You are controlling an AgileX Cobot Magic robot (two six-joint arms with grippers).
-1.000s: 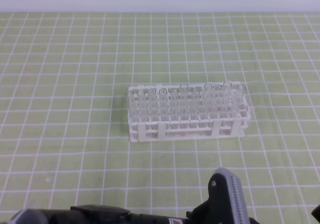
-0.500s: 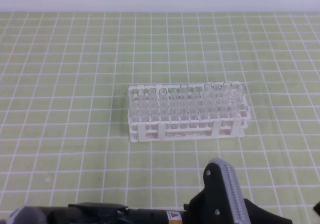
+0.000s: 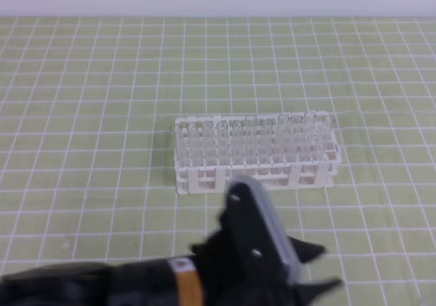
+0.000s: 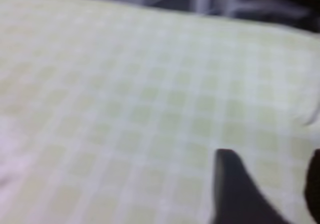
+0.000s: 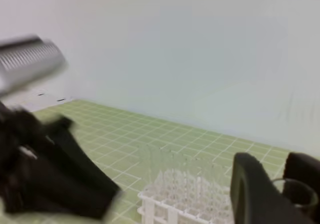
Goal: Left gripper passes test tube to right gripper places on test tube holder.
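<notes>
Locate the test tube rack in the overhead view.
The rack stands mid-mat in the high view, slightly right of centre, just behind the black arm rising from the bottom edge.

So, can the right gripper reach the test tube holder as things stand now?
Probably yes. In its wrist view the test tube holder lies ahead of the right gripper with nothing between; the left gripper is off to the side.

left gripper (image 3: 320, 268) spread open, right gripper (image 5: 287, 176) jaws close together.
</notes>
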